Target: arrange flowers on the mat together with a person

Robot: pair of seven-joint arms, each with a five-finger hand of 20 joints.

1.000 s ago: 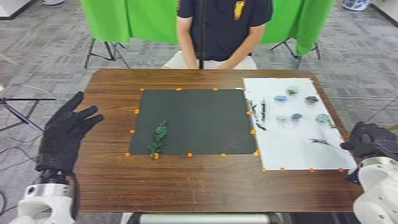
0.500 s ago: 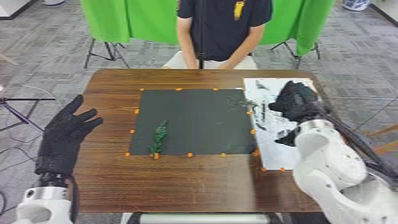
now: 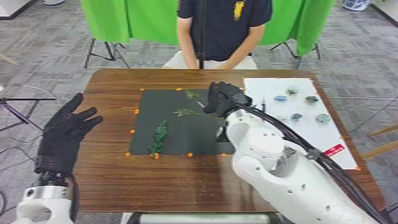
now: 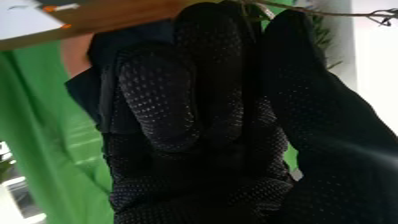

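My right hand point(image 3: 224, 95) is over the upper right part of the black mat point(image 3: 195, 142), its fingers curled round a thin leafy sprig point(image 3: 187, 112) whose leaves point left over the mat. In the right wrist view, the stem point(image 4: 342, 13) crosses by the fingertips of the curled right hand point(image 4: 178, 95). A fuller green sprig point(image 3: 160, 136) lies on the mat's lower left. Left of the mat, my left hand point(image 3: 64, 130) stands with straight fingers, holding nothing.
The white sheet point(image 3: 306, 137) at the right bears several small flower heads, among them a blue one point(image 3: 281, 98) and a pale green one point(image 3: 322, 118). Orange markers edge both areas. Across the table point(image 3: 191, 182) a person keeps their arms down.
My right hand has swung left from the table's right edge, across the white sheet to over the mat, bringing the thin sprig along. The left hand has stayed in place.
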